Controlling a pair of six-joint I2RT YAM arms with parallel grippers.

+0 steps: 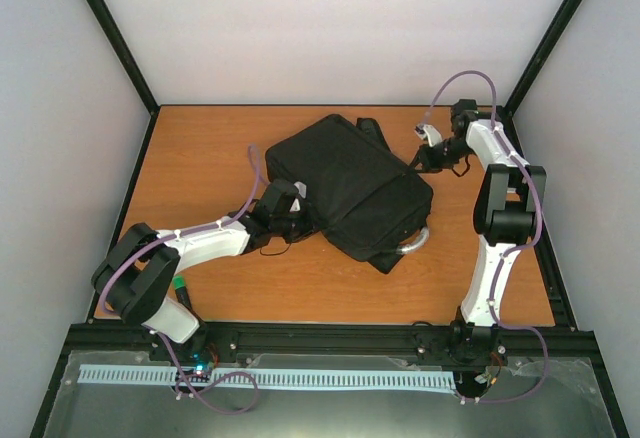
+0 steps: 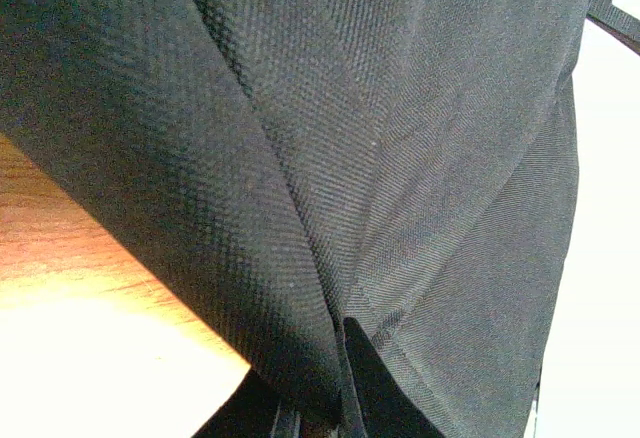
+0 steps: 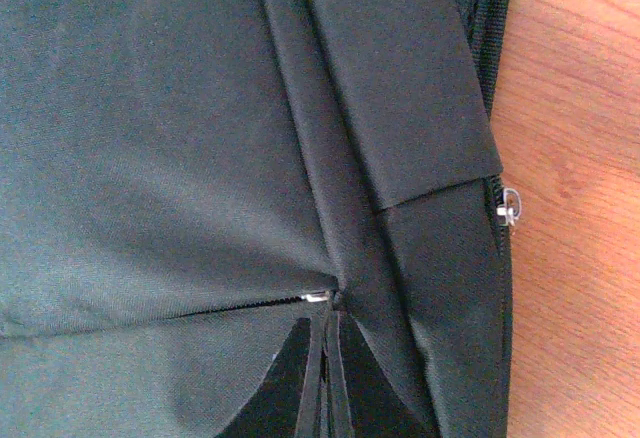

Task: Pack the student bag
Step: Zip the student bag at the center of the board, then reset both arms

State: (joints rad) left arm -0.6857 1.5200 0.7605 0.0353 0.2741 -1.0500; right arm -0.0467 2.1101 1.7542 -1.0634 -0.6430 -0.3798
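Observation:
The student bag (image 1: 345, 183) is a large black fabric backpack lying flat and askew in the middle of the orange table (image 1: 200, 148), with its grey curved handle (image 1: 415, 243) at the near right. My left gripper (image 1: 300, 220) is at the bag's near-left edge; in the left wrist view the left gripper (image 2: 345, 398) is shut on a fold of the bag's fabric (image 2: 400, 158). My right gripper (image 1: 415, 163) is at the bag's right edge; in the right wrist view the right gripper (image 3: 328, 358) is shut on the bag (image 3: 150, 108) at a silver zipper pull (image 3: 316, 298).
A second zipper pull (image 3: 508, 206) hangs at the bag's side seam beside the bare wood (image 3: 580, 158). White walls and black frame posts enclose the table on three sides. A black strap (image 1: 370, 130) trails from the bag's far corner.

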